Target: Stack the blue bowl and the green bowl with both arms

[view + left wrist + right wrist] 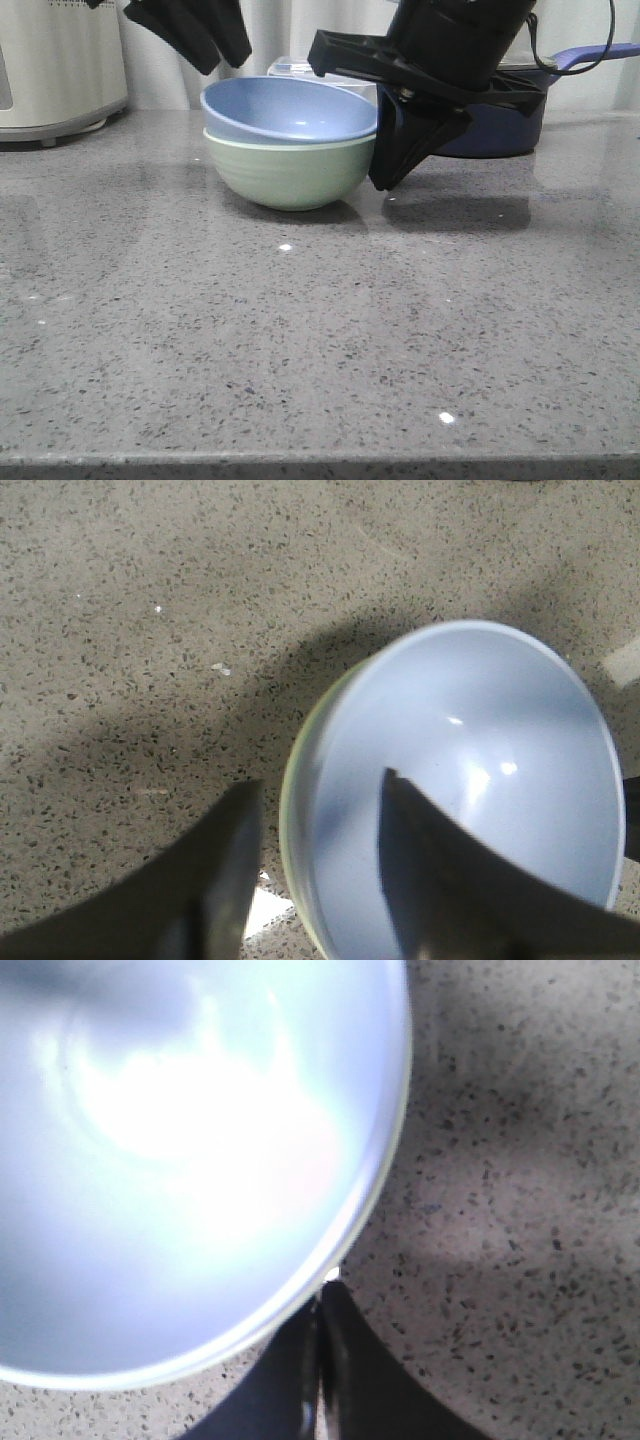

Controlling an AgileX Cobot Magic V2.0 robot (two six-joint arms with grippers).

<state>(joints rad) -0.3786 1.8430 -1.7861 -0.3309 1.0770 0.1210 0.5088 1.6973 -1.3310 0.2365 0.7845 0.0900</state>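
The blue bowl (290,110) sits nested inside the green bowl (290,178) on the grey counter, tilted slightly up toward the left. My left gripper (222,58) hangs open above the stack's left rim, apart from it. In the left wrist view one of its fingers is over the blue bowl (470,770) and the other is outside the green rim (290,810), the left gripper (320,800) holding nothing. My right gripper (383,183) stands shut just right of the stack near the counter. Its tip (322,1295) is at the edge of the blue bowl (190,1160), nothing between the fingers.
A dark navy saucepan (495,130) with a long handle stands behind the right arm. A clear container (300,68) is behind the bowls, and a white appliance (55,65) stands at the back left. The counter's front edge (320,462) is near the camera.
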